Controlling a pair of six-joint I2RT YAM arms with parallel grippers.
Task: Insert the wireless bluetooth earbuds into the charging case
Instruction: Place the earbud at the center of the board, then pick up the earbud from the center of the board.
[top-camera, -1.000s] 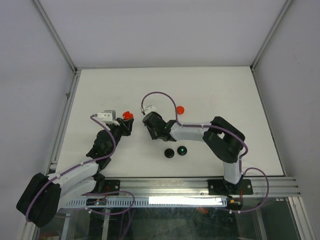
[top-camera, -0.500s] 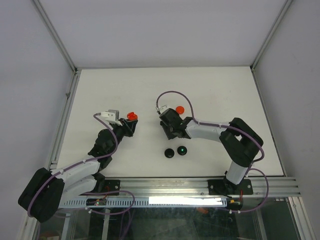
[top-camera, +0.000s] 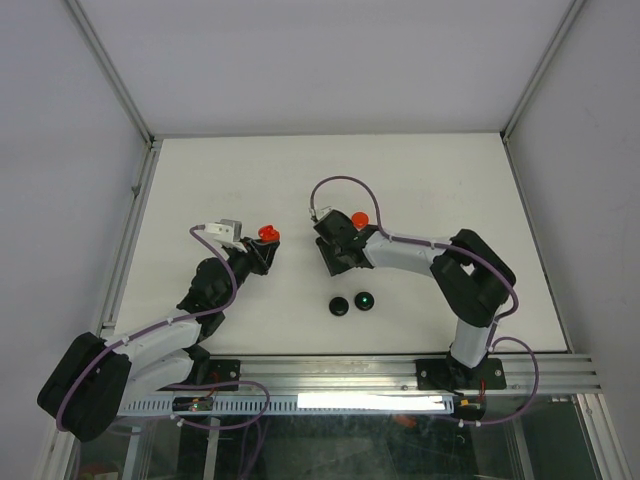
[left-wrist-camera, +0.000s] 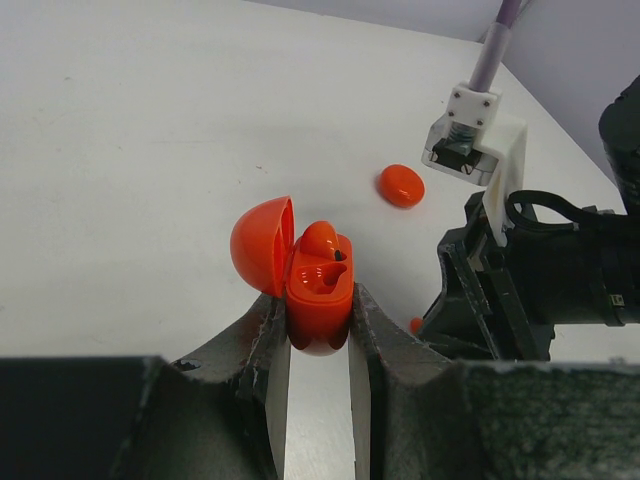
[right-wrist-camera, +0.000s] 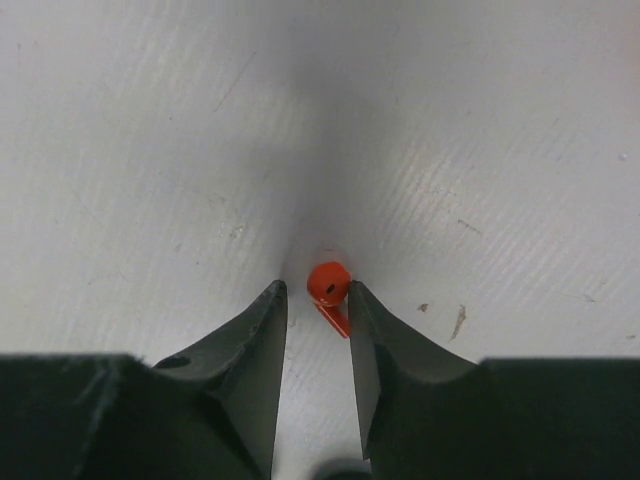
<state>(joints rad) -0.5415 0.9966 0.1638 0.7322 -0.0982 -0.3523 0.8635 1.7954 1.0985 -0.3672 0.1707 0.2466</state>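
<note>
My left gripper (left-wrist-camera: 318, 340) is shut on an open red charging case (left-wrist-camera: 320, 290). Its lid (left-wrist-camera: 262, 245) is tipped back to the left and one red earbud (left-wrist-camera: 320, 240) sits in a socket. In the top view the case (top-camera: 266, 232) is held left of centre. My right gripper (right-wrist-camera: 316, 295) is down at the table, jaws a little apart around a loose red earbud (right-wrist-camera: 330, 284). The earbud touches the right finger (right-wrist-camera: 375, 340) and a gap shows on the left. The same earbud (left-wrist-camera: 414, 324) shows under the right gripper (top-camera: 334, 262).
A round red piece (top-camera: 359, 218) lies on the table just behind the right gripper and also shows in the left wrist view (left-wrist-camera: 401, 186). Two black round pieces (top-camera: 341, 306) (top-camera: 366, 299), one with a green light, lie nearer the arm bases.
The right gripper has swung right and settled low over the loose red earbud. The left gripper has shifted a little right and forward with the open case.
</note>
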